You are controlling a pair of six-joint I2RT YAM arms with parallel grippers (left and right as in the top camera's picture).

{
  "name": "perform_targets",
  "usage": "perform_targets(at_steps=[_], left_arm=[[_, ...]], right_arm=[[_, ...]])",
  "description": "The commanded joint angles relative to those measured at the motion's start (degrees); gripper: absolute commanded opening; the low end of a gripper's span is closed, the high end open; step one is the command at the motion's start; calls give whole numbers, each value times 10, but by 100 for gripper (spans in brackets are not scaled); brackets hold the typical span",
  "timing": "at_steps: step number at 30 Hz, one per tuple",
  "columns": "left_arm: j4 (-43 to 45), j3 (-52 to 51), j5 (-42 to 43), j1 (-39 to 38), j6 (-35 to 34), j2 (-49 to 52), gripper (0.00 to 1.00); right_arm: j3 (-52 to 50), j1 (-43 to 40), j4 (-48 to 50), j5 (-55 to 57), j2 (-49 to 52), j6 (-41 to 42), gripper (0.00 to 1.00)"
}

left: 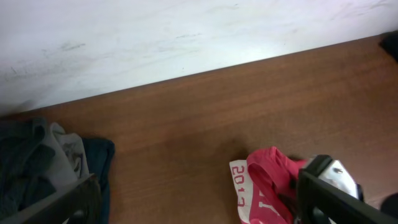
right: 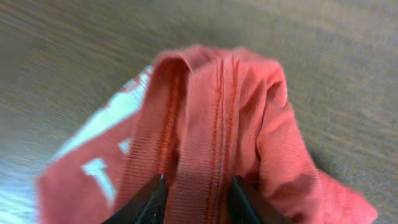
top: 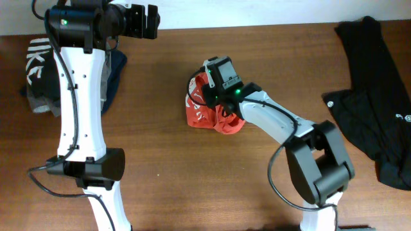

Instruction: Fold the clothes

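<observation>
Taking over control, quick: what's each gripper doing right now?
Left gripper: open, holding nothing.
Right gripper: closing on the red-orange T-shirt.

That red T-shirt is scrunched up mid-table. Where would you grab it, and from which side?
Probably the stitched, ribbed band standing up as a ridge on top of the T-shirt, coming down from above. It is raised off the table and thin enough to sit between the jaws; the right gripper is closing on it there.

"2017" on the red T-shirt (left: pixel 267 178)
</observation>
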Motion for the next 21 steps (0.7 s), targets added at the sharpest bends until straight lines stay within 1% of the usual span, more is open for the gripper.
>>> perform_targets(at_steps=[1,2,4,6,10,14,18,21], left_arm=[[-1,2,-6,1,-8,16,99],[-1,2,-6,0,-8,19,99],[-1,2,-6,0,-8,24,99],[-2,2,-6,0,-8,26,99],[-1,2,-6,0,-7,27,99],[-1,2,-6,0,-7,27,99],[-1,2,-9,0,2,27,99],[-1,2,-12,0,2,27,99]], right_arm=[[1,3,0,36,13,3,38],[1,3,0,48,13,4,36],[2,1,0,70,12,13,25],[8,-3,-5,82,8,20,18],[43,-24,-51,80,-13,44,9],[88,-45,-117,73,-23,69,4],[136,-76,-204,20,-24,86,4],[146,-111,-241,-30,-24,94,4]])
